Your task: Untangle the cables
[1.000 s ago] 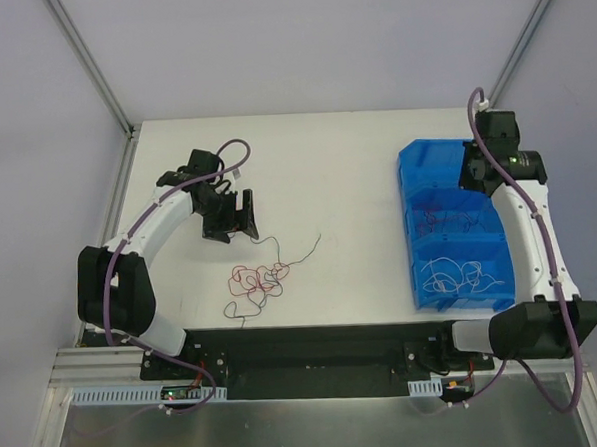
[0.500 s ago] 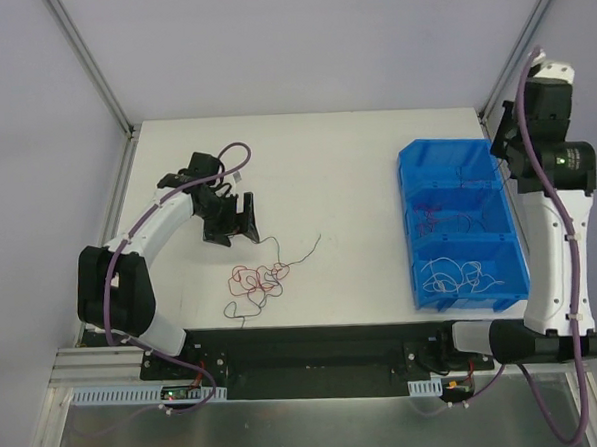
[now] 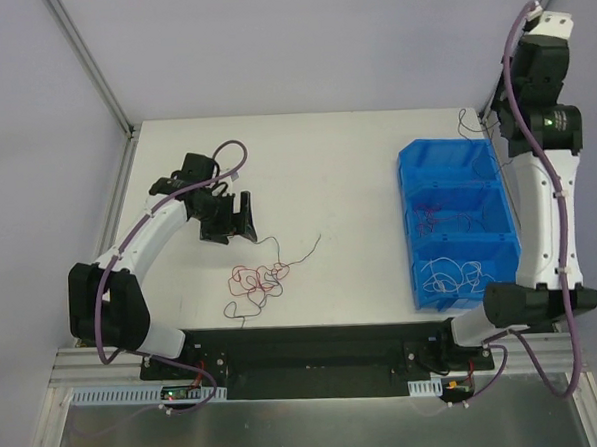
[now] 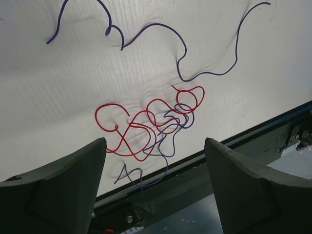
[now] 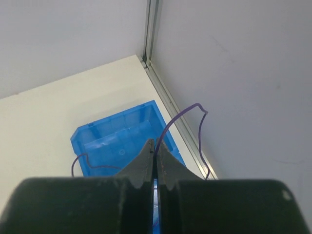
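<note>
A clump of red and dark purple cables (image 3: pixel 259 279) lies on the white table, near its front edge. The left wrist view shows the red loops (image 4: pixel 146 122) knotted with a purple strand (image 4: pixel 204 73) that trails away. My left gripper (image 3: pixel 240 219) hovers just behind the clump, open and empty (image 4: pixel 155 146). My right gripper (image 3: pixel 492 125) is raised high over the far end of the blue bin (image 3: pixel 407 228). It is shut (image 5: pixel 155 144) on a thin purple cable (image 5: pixel 181 117), whose ends hang to both sides.
The blue bin (image 5: pixel 112 141) has three compartments: purple and red wires (image 3: pixel 448 216) in the middle one, white wires (image 3: pixel 461 275) in the near one. The cell's frame posts and right wall (image 5: pixel 234 73) are close to the right gripper. A black rail (image 4: pixel 253 141) borders the table's front.
My right arm has risen and swung to the far right corner, lifting the purple cable above the bin. The left arm has barely shifted.
</note>
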Motion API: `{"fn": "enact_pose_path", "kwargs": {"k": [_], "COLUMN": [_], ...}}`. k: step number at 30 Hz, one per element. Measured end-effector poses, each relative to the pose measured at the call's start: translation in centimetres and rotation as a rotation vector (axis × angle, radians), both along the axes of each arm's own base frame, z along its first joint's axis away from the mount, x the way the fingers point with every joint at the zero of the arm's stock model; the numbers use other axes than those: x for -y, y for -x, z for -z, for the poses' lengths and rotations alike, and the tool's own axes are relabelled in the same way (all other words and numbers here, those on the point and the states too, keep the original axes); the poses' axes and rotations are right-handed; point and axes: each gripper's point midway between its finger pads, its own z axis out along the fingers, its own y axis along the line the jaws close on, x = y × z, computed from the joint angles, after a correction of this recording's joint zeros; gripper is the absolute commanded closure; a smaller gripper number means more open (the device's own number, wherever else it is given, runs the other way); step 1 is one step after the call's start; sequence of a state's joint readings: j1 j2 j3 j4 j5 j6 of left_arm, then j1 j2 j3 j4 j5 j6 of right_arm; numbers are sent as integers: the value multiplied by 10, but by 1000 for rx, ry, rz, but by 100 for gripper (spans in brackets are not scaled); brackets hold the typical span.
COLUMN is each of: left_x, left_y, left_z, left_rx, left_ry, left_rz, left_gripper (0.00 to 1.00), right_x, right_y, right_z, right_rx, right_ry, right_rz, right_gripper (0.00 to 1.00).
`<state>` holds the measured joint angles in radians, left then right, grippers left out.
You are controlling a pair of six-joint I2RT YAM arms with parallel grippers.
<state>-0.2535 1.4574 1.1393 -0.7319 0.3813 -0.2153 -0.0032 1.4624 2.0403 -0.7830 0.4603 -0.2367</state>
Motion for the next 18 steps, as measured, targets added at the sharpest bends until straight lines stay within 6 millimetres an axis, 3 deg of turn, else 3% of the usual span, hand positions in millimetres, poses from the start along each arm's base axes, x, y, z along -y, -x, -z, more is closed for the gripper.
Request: {"fn": "enact_pose_path", "kwargs": {"k": [4, 7, 15, 18], "left_x": [-1, -4, -9, -13], "left_y": [0, -1, -3, -5], "left_z": [-5, -6, -5, -4], "left_rx": [26, 43, 56, 62], "left_ry": [0, -18, -48, -70], "left_rz": [10, 12, 2, -8], "left_gripper": [21, 22, 21, 21], "right_x": [2, 5, 14, 16], "right_y": [-39, -56, -79, -83], "right_z": [47, 72, 117, 142], "right_rx": [-123, -185, -261, -303], "right_ry": [33, 49, 47, 34], "right_rz": [-13, -21, -35, -40], "right_gripper": [100, 100, 100, 100]}}
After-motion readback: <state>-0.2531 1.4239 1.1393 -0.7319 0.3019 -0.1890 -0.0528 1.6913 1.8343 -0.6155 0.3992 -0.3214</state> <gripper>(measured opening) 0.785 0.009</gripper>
